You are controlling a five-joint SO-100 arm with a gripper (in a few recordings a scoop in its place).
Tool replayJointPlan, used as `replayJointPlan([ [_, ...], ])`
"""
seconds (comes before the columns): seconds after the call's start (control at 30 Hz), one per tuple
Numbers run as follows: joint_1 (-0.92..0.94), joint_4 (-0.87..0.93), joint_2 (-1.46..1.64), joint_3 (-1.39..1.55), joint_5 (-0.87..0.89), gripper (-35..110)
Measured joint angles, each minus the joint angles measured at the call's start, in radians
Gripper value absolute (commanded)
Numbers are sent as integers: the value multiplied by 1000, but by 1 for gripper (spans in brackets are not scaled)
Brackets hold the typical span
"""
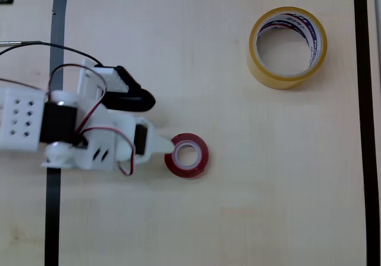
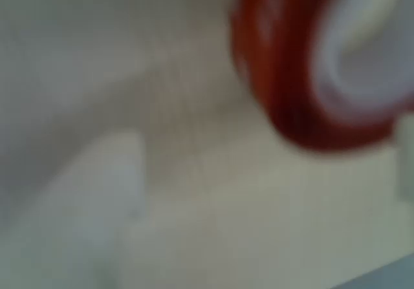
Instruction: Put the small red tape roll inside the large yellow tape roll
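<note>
Here the gripper (image 1: 162, 123) stands open: a white finger (image 1: 159, 144) is above the small red tape roll (image 1: 187, 155) at the roll's left rim, the black wrist camera well clear above. The roll lies flat on the table (image 1: 238, 206). The large yellow tape roll (image 1: 287, 47) sits far off, upper right.

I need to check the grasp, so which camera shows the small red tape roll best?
The overhead view: the small red tape roll shows whole and sharp, lying flat, with a white finger of the hand at its left rim. The wrist view shows it blurred and cropped.
</note>
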Motion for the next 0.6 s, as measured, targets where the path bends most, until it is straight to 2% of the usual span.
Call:
replayJointPlan([
  [0.6,-14,-46,-175,-55,-48,24],
])
